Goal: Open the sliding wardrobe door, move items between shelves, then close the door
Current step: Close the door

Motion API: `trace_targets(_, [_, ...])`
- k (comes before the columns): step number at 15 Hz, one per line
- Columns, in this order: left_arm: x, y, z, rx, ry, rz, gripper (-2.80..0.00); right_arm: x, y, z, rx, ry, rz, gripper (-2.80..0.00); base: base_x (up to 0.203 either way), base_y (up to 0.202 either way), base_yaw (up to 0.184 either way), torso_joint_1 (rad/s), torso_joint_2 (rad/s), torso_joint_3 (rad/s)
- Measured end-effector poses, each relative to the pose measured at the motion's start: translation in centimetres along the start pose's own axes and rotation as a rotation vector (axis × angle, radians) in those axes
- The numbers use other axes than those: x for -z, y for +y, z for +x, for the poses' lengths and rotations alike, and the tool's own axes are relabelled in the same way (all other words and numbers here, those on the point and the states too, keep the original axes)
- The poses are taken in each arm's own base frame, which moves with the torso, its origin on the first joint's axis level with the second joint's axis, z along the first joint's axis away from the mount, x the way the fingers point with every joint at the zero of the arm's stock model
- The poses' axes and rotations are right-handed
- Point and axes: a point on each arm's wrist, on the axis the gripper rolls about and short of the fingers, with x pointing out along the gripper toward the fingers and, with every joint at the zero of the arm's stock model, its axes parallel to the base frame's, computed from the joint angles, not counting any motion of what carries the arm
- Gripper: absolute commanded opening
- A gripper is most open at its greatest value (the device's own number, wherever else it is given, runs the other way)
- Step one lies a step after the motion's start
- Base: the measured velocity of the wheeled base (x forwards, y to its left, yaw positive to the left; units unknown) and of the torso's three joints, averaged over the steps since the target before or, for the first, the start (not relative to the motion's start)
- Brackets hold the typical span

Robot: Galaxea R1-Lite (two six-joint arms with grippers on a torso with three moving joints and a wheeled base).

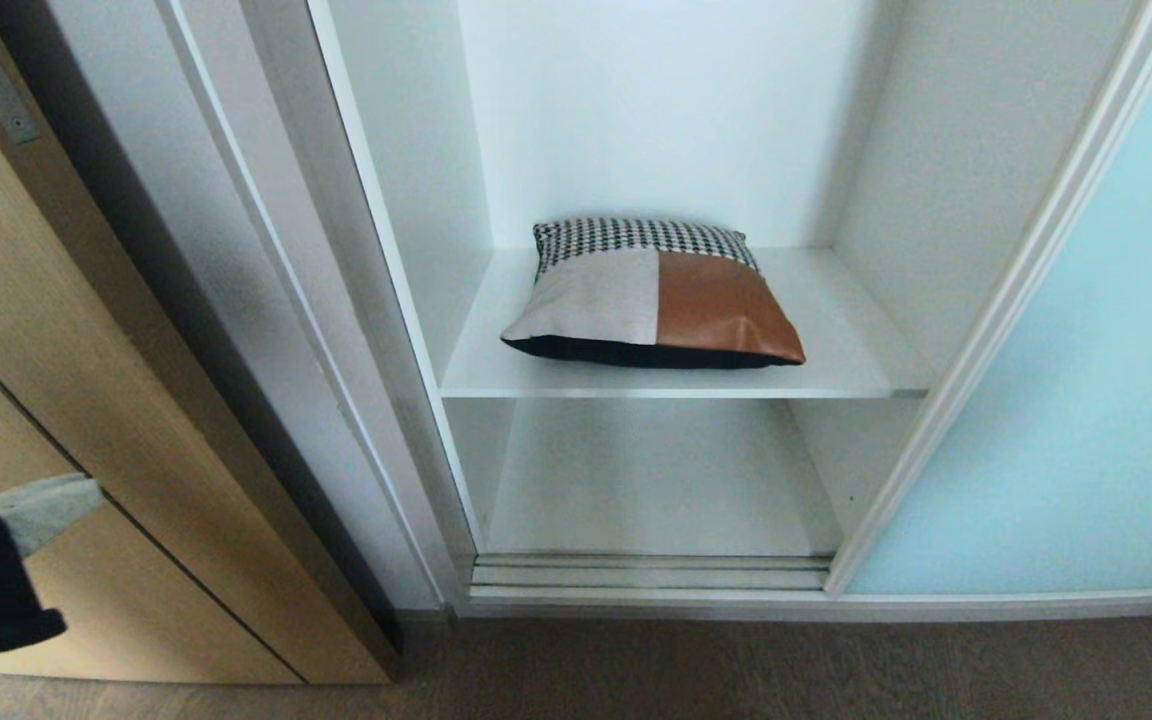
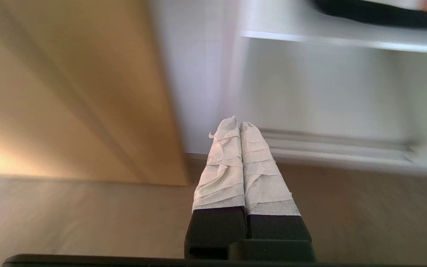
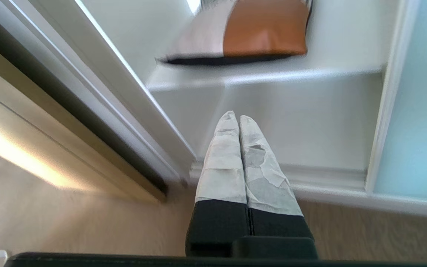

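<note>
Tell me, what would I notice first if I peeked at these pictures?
A patchwork cushion, checked, cream and rust-brown, lies alone on a white shelf inside the open wardrobe. To its right stands the pale-blue sliding wardrobe door, pushed aside. Both wrist views show taped fingers pressed together: the left gripper and the right gripper, low before the wardrobe.

this looks like a home, likely a bedroom or hallway: a built-in white wardrobe with plain white shelf boards (image 1: 836, 370) fills the centre of the frame, a tall frosted pale-blue glass sliding door (image 1: 1086, 420) stands at right, a tan wood room door (image 1: 86, 400) at left, and brown wood-look flooring (image 1: 736, 670) runs along the bottom.
</note>
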Motion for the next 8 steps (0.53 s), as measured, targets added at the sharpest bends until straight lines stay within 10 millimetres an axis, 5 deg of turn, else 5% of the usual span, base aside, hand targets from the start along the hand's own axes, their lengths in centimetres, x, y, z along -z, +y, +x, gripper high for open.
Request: trace_targets(8, [6.8, 2.9, -6.6, -0.213, -0.047, 0.019, -2.8, 1.0, -0.3, -4.3, 0.072, -0.183, 0.188, -2.8, 0.0, 0.0, 0.0, 0.0, 0.0, 0.0])
